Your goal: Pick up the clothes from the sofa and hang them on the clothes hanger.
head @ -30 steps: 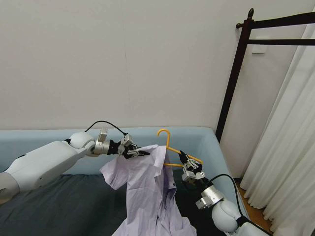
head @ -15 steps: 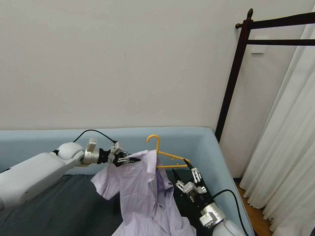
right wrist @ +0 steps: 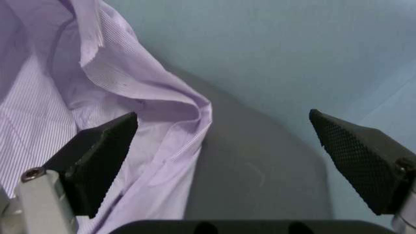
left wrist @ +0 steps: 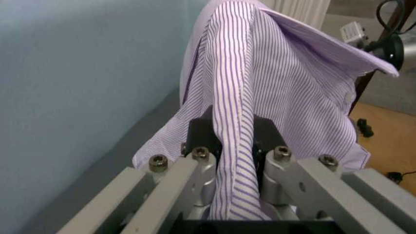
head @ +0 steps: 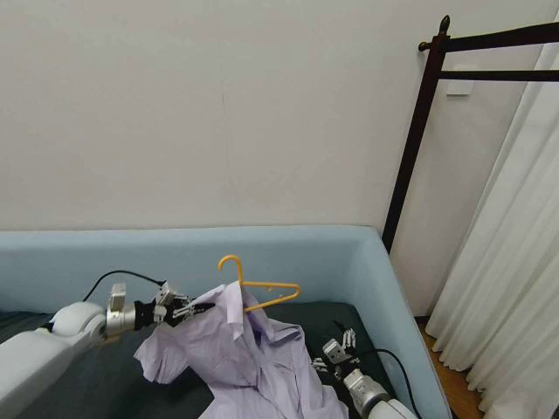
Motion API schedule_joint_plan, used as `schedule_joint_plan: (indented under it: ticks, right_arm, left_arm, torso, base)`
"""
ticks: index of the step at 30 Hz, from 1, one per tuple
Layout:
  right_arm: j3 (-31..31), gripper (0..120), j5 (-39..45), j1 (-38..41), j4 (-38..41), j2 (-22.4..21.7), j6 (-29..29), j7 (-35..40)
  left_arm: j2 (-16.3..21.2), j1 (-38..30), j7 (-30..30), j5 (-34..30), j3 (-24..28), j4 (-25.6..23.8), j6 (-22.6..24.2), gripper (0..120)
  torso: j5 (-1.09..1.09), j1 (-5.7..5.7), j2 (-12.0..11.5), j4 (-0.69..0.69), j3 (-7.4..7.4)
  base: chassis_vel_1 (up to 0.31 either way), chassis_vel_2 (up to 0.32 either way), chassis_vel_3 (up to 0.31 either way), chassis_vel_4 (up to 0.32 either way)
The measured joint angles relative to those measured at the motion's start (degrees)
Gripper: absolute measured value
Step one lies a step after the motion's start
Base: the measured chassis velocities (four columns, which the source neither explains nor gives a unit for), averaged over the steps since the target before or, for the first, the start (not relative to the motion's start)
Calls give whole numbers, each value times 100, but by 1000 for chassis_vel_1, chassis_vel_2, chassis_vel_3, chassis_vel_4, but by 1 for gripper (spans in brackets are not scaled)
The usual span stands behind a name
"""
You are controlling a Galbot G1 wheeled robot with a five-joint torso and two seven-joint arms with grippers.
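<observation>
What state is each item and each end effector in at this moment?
shirt: draped on the hanger, one fold lifted, lower part lying on the sofa.
hanger: inside the shirt's collar, hook free, not on the rack.
left end effector: shut on a fold of the shirt.
right end effector: open, holding nothing, low beside the shirt.
rack: upright at the sofa's end.

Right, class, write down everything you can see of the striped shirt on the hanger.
The shirt is thin cloth, pale with fine purple stripes, collared. It hangs crumpled and lopsided on a yellow hanger, its lower part pooled on the sofa's dark seat. The left gripper is shut on a fold of it, holding it up. The right gripper, open, sits near the hem without gripping it.
</observation>
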Motion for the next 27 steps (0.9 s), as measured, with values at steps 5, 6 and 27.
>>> schedule_joint_plan:
  ticks: [5, 6, 27]
  right_arm:
    - [-165, 100, -27, 228, -398, 307, 6, 31]
    - [-165, 100, -27, 228, -398, 307, 6, 31]
    - [-67, 100, -3327, 1535, -4053, 2119, 1441, -80]
  left_arm:
    - [22, 433, 2, 58, -495, 41, -72, 8]
    - [22, 433, 2, 58, -495, 41, -72, 8]
    - [113, 950, -168, -93, -1099, -194, -83, 8]
  torso:
    - [1, 0, 0, -2, 0]
    - [1, 0, 0, -2, 0]
    - [1, 1, -1, -1, 0]
  base:
    - [0, 0, 0, 0]
    - [0, 0, 0, 0]
    - [0, 0, 0, 0]
